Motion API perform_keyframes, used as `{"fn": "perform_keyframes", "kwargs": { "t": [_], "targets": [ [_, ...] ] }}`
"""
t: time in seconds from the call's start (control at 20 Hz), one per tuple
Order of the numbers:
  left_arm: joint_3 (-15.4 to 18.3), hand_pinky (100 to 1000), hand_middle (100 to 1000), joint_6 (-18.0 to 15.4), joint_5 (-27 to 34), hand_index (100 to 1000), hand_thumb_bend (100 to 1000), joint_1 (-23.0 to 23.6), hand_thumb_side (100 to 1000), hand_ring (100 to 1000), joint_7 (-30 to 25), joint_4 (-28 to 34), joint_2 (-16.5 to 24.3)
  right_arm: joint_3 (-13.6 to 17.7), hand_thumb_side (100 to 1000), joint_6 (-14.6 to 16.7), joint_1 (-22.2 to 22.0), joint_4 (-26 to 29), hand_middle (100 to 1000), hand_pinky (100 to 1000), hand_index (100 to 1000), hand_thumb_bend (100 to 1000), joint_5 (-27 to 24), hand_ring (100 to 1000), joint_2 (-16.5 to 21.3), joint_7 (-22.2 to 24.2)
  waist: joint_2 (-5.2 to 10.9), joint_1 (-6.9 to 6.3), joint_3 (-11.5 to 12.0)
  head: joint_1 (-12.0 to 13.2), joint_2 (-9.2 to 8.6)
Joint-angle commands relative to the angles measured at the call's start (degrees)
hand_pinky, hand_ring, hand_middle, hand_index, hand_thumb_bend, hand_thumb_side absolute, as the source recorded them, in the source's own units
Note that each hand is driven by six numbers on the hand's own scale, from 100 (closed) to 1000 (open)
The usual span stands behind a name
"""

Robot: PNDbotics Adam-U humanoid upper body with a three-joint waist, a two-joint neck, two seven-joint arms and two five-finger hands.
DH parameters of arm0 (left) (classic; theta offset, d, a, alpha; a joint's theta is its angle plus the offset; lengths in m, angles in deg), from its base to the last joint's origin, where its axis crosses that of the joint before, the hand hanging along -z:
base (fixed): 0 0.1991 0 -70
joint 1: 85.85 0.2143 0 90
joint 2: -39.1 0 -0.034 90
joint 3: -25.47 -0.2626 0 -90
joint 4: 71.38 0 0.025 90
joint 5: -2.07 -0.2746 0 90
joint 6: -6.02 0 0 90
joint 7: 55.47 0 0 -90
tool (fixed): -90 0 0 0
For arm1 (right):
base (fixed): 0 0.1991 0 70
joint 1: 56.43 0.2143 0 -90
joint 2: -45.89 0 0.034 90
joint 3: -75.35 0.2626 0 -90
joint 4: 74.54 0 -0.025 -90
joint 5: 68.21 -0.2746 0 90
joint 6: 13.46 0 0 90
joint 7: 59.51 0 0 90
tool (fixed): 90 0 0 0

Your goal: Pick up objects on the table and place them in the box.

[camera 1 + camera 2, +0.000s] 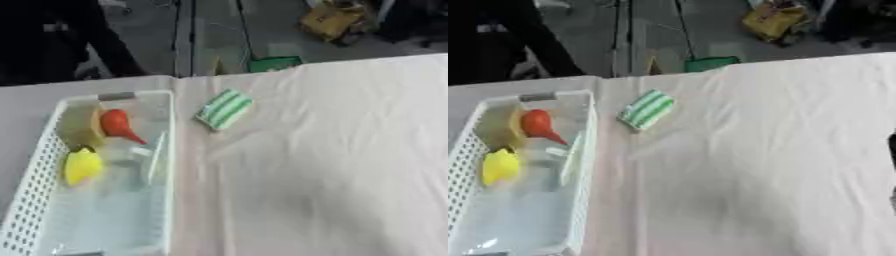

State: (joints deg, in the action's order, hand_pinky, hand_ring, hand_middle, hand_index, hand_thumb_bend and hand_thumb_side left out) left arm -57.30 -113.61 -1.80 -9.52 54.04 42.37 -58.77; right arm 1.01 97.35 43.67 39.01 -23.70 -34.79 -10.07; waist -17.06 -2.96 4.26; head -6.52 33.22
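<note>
A white perforated box [35,175] sits at the near left of the table [332,165], which is covered with a pale, lightly creased cloth. One green-and-white striped object [224,109], roughly rectangular and lying tilted, rests on the cloth just right of the box's far right corner, close to the rim but apart from it; nothing lies between it and the box, and nothing rests on top of it. Inside the box, toward its far end, there are three coloured things: one red object [116,124] with a narrow tapering end pointing near and right, one tan rounded object [80,124] just left of it against the left wall, and one yellow object [82,166] nearer than both, also by the left wall. A pale or clear item [154,157] leans along the inside of the right wall; what it is cannot be made out. The near half of the box floor shows bare. Beyond the far edge of the table the grey floor holds one green flat item [274,63], one yellow-brown bundle [331,20] farther right, and a dark shape at the far left. In the right eye view a thin dark sliver [892,150] shows at the right edge; whether it belongs to the robot cannot be told. Neither robot hand can be seen clearly, but the fingers of both are apart; whether they hold anything cannot be told.
</note>
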Motion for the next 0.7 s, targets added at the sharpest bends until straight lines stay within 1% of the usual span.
{"fn": "perform_keyframes", "kwargs": {
  "t": [0.05, 0.15, 0.2, 0.25, 0.35, 0.5, 0.6, 0.65, 0.7],
  "targets": [
    [-0.11, 980, 1000, 0.1, 0.29, 962, 106, -0.56, 1000, 917, -0.46, 0.85, 1.43, -1.34, 1000, -1.07, 1.83, 1.04, 832, 837, 913, 206, -1.37, 849, 7.58, 4.3, 1.03, 0.58, 0.18, -0.1, -0.32],
    [-0.2, 980, 1000, 0.16, 0.41, 962, 107, -0.59, 1000, 917, -0.59, 0.85, 1.48, -2.11, 1000, -2.03, 3.12, 1.04, 833, 837, 915, 211, -2.63, 849, 10.37, 7.77, 1.14, 0.73, 0.29, -0.1, -0.88],
    [-0.22, 981, 1000, 0.18, 0.46, 961, 107, -0.59, 1000, 916, -0.64, 0.85, 1.49, -2.31, 1000, -2.24, 3.55, 1.04, 839, 842, 927, 252, -3.13, 855, 11.26, 8.97, 1.18, 0.8, 0.35, -0.15, -1.22],
    [-0.38, 981, 1000, 0.25, 0.54, 961, 106, -0.59, 1000, 916, -0.77, 0.85, 1.5, -3.57, 1000, -2.42, 4.93, 1.04, 845, 846, 933, 265, -3.67, 861, 13.86, 11.62, 1.28, 0.97, 0.65, -0.5, -2.62],
    [-0.53, 980, 1000, 0.36, 0.69, 961, 106, -0.57, 1000, 917, -0.97, 0.85, 1.5, -5.05, 1000, -4.71, 7.69, 1.04, 855, 852, 940, 271, -4.83, 871, 17.43, 16.65, 1.43, 1.11, 0.99, -0.91, -4.17],
    [-0.64, 980, 1000, 0.41, 0.89, 961, 106, -0.53, 1000, 917, -1.17, 0.85, 1.57, -6.68, 1000, -6.58, 11.04, 1.04, 871, 864, 946, 297, -5.84, 892, 21.02, 22.74, 1.62, 1.22, 1.32, -1.26, -5.21],
    [-0.77, 980, 1000, 0.48, 1.04, 961, 106, -0.48, 1000, 916, -1.32, 0.85, 1.63, -8.38, 1000, -7.0, 13.51, 1.04, 884, 876, 957, 310, -5.89, 906, 23.81, 28.63, 1.82, 1.39, 1.55, -1.57, -5.65],
    [-0.86, 980, 1000, 0.55, 1.11, 961, 106, -0.46, 1000, 916, -1.41, 0.85, 1.65, -9.55, 1000, -6.82, 14.63, 1.04, 907, 888, 973, 311, -5.79, 927, 25.3, 32.06, 1.95, 1.54, 1.71, -1.83, -5.75],
    [-0.96, 980, 1000, 0.62, 1.21, 961, 106, -0.44, 1000, 916, -1.52, 0.85, 1.65, -10.75, 1000, -6.66, 15.94, 1.04, 910, 890, 976, 311, -5.71, 929, 26.43, 36.07, 2.06, 1.62, 1.82, -2.0, -5.78]
  ]
}}
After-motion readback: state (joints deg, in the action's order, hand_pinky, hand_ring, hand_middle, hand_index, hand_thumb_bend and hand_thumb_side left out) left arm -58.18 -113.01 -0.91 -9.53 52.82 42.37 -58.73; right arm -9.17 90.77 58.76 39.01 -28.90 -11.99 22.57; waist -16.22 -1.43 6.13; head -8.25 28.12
